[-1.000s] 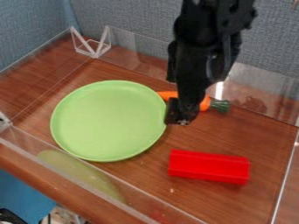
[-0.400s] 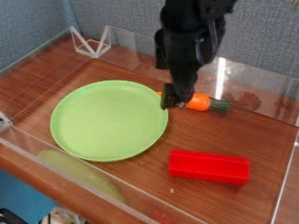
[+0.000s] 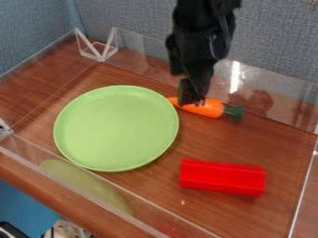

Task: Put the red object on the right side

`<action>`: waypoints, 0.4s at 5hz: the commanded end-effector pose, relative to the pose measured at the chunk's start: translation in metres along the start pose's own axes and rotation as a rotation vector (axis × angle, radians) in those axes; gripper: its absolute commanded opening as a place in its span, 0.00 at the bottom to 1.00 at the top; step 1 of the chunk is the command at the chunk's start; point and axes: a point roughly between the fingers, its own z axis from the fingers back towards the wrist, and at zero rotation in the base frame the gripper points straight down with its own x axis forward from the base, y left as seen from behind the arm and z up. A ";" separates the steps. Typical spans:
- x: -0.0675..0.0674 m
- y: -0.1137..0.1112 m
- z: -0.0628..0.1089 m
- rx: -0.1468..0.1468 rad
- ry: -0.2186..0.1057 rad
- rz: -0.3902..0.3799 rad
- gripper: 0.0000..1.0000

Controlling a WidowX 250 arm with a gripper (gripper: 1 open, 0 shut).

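Observation:
The red object (image 3: 224, 176) is a long bright red block lying flat on the wooden table, front right, with nothing touching it. My gripper (image 3: 192, 95) hangs pointing down well behind it, its dark fingertips just over the left end of an orange carrot (image 3: 206, 108) with a green top. I cannot make out how far apart the fingers stand, or whether they touch the carrot. Nothing is visibly held.
A round light green plate (image 3: 115, 127) lies left of centre, its right rim close to the carrot. Clear acrylic walls (image 3: 267, 88) ring the table. A clear wire-like stand (image 3: 97, 44) sits at the back left corner.
The gripper has shifted back, away from the plate's rim and the camera, and rolled a little at the wrist. More of the carrot shows now. The red block has not moved.

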 end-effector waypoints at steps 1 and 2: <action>0.001 -0.006 -0.014 0.003 -0.030 0.051 0.00; 0.005 -0.009 -0.034 -0.007 -0.030 0.071 0.00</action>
